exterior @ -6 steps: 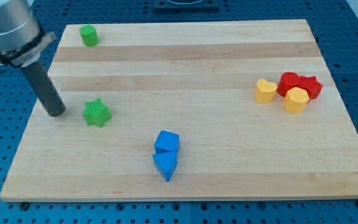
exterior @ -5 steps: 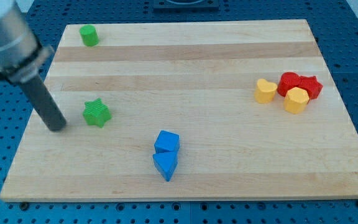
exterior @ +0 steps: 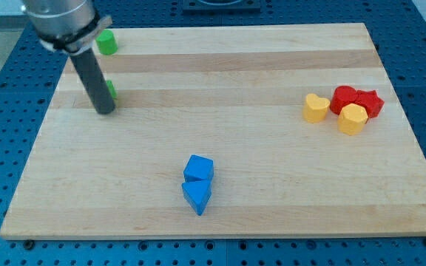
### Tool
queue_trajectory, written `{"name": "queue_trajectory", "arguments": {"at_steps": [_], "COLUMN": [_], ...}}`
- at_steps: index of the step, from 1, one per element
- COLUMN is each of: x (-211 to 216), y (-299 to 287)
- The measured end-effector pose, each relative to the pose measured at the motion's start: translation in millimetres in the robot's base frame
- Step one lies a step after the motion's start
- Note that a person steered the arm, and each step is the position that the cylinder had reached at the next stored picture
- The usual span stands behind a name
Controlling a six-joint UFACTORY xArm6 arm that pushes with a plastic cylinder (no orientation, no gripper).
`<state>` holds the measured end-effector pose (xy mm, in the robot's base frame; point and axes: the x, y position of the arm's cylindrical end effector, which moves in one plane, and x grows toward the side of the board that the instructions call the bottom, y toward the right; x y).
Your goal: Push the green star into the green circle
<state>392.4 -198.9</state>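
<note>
Green star: the small green star-shaped block [exterior: 112, 91] sits toward the view's upper left on the pale wooden desk [exterior: 220, 185], mostly hidden behind the rod.
Tip: the arm's tip [exterior: 104, 110] touches the star's lower edge, placed below it, likely so a push toward the view's top drives it to the circle.
Green circle: the small green round block [exterior: 107, 42] lies above the star, near the desk's top-left corner.
Hand: none fitted; nothing is held.
Green blocks: two.
Blue blocks: two, a cube [exterior: 198, 168] touching a triangle [exterior: 197, 196].
Yellow blocks: two [exterior: 316, 108].
Red blocks: two [exterior: 345, 97].
</note>
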Motion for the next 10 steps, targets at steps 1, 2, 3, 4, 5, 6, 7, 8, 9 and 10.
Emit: {"name": "queue_trajectory", "arguments": {"at_steps": [1, 2, 3, 4, 5, 6, 7, 8, 9, 10], "x": [-43.6, -53.4, -25.4, -37.5, -65.5, -94.2, -117.5, -133.4, -114.9, -83.1], "y": [-3.0, -5.1, -20.1, -41.9, -31.0, 1.5, 4.7, -1.2, 12.0, 57.5]}}
